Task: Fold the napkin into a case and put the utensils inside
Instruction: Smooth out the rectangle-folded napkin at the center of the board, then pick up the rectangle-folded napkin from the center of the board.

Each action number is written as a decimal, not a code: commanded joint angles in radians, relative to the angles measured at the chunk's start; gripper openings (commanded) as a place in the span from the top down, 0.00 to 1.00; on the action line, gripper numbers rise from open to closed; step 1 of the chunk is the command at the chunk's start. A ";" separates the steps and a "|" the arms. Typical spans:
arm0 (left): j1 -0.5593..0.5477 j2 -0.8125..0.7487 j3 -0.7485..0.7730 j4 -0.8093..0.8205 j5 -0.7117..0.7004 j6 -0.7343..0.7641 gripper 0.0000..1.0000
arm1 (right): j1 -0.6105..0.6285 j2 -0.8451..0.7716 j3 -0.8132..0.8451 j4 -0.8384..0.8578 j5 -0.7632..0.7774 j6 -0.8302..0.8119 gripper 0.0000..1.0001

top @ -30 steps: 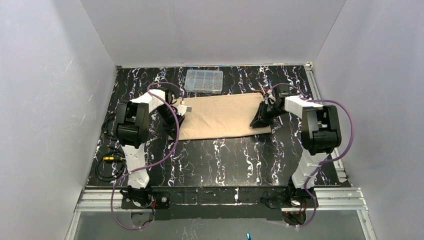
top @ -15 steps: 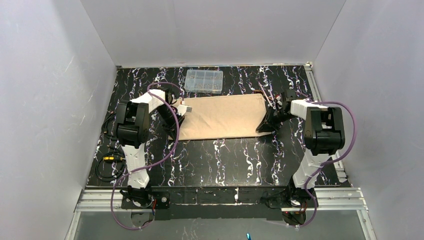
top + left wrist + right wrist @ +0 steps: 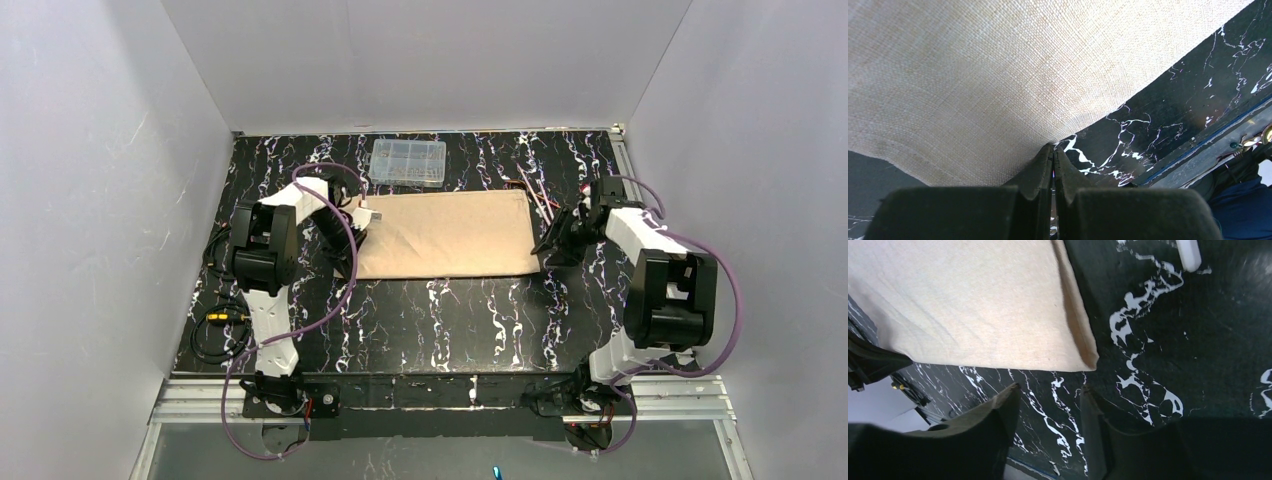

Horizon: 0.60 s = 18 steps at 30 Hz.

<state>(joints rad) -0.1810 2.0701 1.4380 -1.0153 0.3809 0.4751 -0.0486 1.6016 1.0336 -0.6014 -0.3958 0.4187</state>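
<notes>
Looking down, I see my left gripper (image 3: 1053, 152) squeezed tight at the napkin (image 3: 998, 70) edge; right gripper (image 3: 1049, 390) has jaws apart, holding nothing.

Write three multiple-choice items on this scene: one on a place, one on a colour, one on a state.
1. Where does the clear plastic box stand?
A. Beyond the napkin, near the far edge of the table
B. On top of the napkin
C. Beside the arms' bases

2. What colour is the napkin?
A. Blue
B. Beige-tan
C. White

3. How is the right end effector?
A. Shut on the napkin
B. Shut on a fork
C. Open, holding nothing

Answers:
1 A: the top view shows the box on bare table, past the cloth's far edge.
2 B: both wrist views show tan weave.
3 C: its fingers stand apart over bare table, just off the cloth's corner.
</notes>
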 commanded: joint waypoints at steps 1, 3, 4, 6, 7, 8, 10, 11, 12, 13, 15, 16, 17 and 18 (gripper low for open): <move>0.011 -0.061 0.045 -0.034 0.013 0.015 1.00 | -0.001 0.005 -0.090 0.043 -0.063 0.031 0.49; 0.011 -0.073 0.066 -0.057 0.039 0.010 1.00 | -0.002 0.027 -0.117 0.085 -0.122 0.044 0.56; 0.011 -0.079 0.076 -0.068 0.050 0.006 1.00 | -0.001 0.037 -0.127 0.101 -0.137 0.050 0.60; 0.011 -0.087 0.090 -0.089 0.073 0.001 1.00 | -0.002 0.050 -0.133 0.115 -0.140 0.050 0.66; 0.011 -0.093 0.096 -0.098 0.082 -0.002 1.00 | -0.002 0.053 -0.133 0.111 -0.128 0.047 0.69; 0.011 -0.097 0.099 -0.104 0.092 -0.004 1.00 | -0.002 0.056 -0.131 0.102 -0.108 0.043 0.72; 0.011 -0.106 0.101 -0.114 0.104 -0.004 1.00 | -0.002 0.055 -0.122 0.071 -0.040 0.032 0.75; 0.011 -0.110 0.103 -0.119 0.108 -0.006 1.00 | -0.002 0.052 -0.118 0.055 -0.001 0.029 0.74; 0.011 -0.113 0.104 -0.122 0.111 -0.004 1.00 | -0.002 0.049 -0.114 0.045 0.034 0.026 0.73; 0.011 -0.115 0.108 -0.124 0.111 -0.004 1.00 | -0.002 0.047 -0.112 0.035 0.053 0.024 0.69; 0.011 -0.118 0.119 -0.123 0.099 -0.001 1.00 | -0.002 0.044 -0.112 0.026 0.061 0.019 0.59; 0.011 -0.115 0.126 -0.121 0.086 0.001 1.00 | -0.002 0.043 -0.112 0.022 0.058 0.018 0.57; 0.012 -0.110 0.130 -0.114 0.070 0.003 1.00 | -0.002 0.039 -0.112 0.020 0.058 0.016 0.55; 0.013 -0.103 0.134 -0.105 0.047 0.007 1.00 | -0.002 0.033 -0.112 0.016 0.057 0.017 0.53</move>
<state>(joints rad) -0.1730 2.0029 1.5360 -1.1027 0.4522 0.4713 -0.0502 1.6577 0.8940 -0.5529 -0.3809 0.4454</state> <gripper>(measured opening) 0.007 0.441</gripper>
